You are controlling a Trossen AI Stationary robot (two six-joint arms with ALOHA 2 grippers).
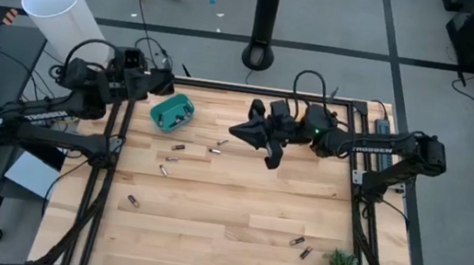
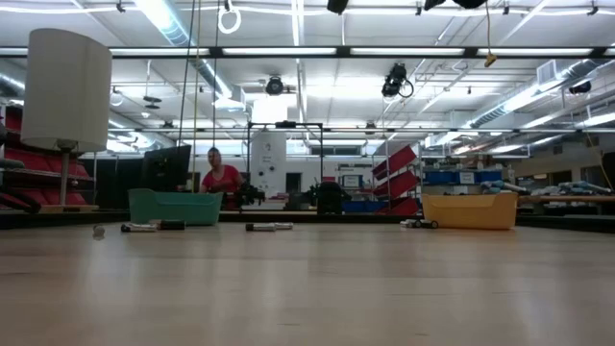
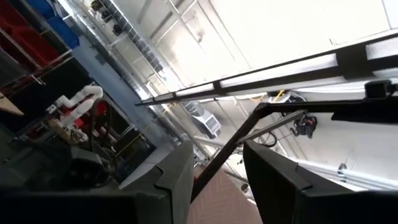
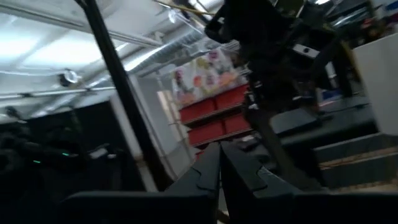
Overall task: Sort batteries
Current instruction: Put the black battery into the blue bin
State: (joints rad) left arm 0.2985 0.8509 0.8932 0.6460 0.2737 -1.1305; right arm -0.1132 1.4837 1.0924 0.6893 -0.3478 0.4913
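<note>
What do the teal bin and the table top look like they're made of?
The small teal bin looks like moulded plastic: even colour, smooth matte walls, rounded rim. The pale table top looks like wood, probably butcher-block planks, with visible strips and grain and a low sheen; whether it is solid or veneer cannot be told.

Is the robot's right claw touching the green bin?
Apart. The high view shows the right gripper with bare wooden table between it and the teal bin, which sits nearer the left gripper.

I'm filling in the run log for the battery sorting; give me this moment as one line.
left gripper: open, raised by teal bin | right gripper: shut, mid-table far side | batteries: scattered on table
</note>
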